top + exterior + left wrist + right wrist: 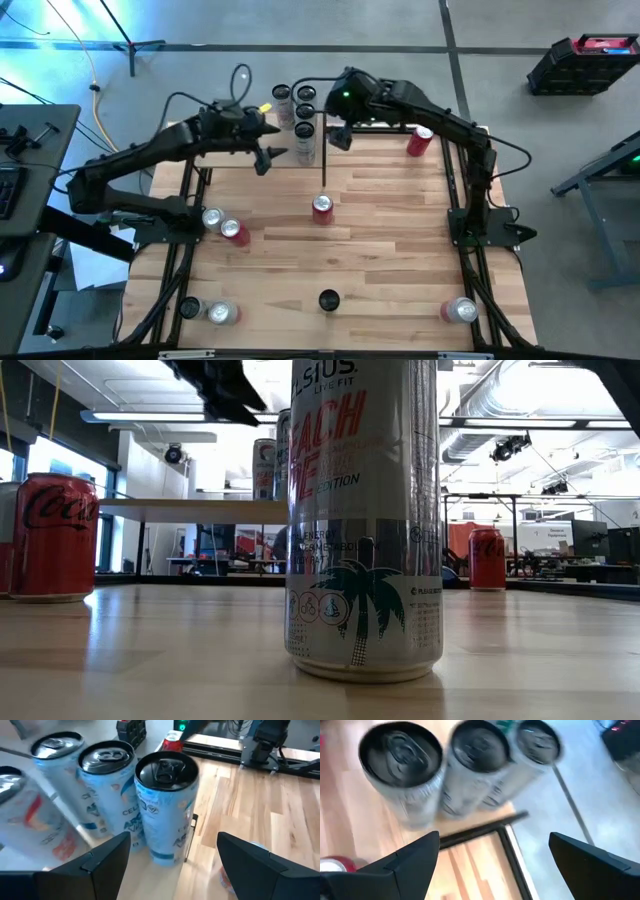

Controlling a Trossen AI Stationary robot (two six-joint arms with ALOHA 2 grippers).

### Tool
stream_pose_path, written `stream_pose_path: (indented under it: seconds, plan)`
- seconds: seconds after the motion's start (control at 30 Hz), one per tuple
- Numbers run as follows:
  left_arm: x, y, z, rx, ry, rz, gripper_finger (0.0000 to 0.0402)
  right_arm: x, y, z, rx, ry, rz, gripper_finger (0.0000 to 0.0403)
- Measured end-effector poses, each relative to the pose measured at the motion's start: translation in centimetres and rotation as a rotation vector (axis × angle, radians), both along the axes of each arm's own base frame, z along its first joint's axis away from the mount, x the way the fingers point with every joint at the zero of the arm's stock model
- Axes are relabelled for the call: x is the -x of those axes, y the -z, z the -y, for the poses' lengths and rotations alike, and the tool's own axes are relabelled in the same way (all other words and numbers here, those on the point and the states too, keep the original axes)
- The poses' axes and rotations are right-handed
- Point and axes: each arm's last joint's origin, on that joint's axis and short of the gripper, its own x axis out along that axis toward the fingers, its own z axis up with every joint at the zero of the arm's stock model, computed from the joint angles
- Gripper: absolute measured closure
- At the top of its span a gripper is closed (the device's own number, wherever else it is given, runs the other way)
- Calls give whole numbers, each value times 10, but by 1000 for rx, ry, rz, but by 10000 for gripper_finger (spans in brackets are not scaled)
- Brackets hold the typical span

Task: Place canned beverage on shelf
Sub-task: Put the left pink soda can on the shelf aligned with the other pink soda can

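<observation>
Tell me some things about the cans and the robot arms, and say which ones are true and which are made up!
1. Four tall cans stand together on the shelf. True.
2. The left end effector is squeezing a can. False: it is open and holds nothing, close to the tall cans.
3. A red can stands near the middle of the table. True.
4. The right end effector is down at the near edge of the table. False: it is open and empty at the far edge, beside the tall cans.
5. A red can stands upright at the table's far right. True.
</observation>
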Motion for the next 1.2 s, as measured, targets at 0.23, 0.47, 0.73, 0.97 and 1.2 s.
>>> stream_pose_path:
  seconds: [0.23, 0.47, 0.73, 0.97, 1.2]
  plan:
    - [36, -29, 30, 123, 70, -24, 112, 38, -30, -16, -27, 98, 47, 41]
    - [86, -19, 73, 427, 144, -320, 112, 67, -58, -41, -18, 69, 108, 41]
    - [108, 6, 100, 606, 33, -519, 112, 89, -78, -59, 27, 40, 171, 41]
    - [97, 33, 127, 777, 127, -715, 112, 89, -68, -83, -75, 57, 118, 41]
    - [83, 33, 160, 776, 194, -856, 113, 84, -56, -118, -123, 218, 143, 41]
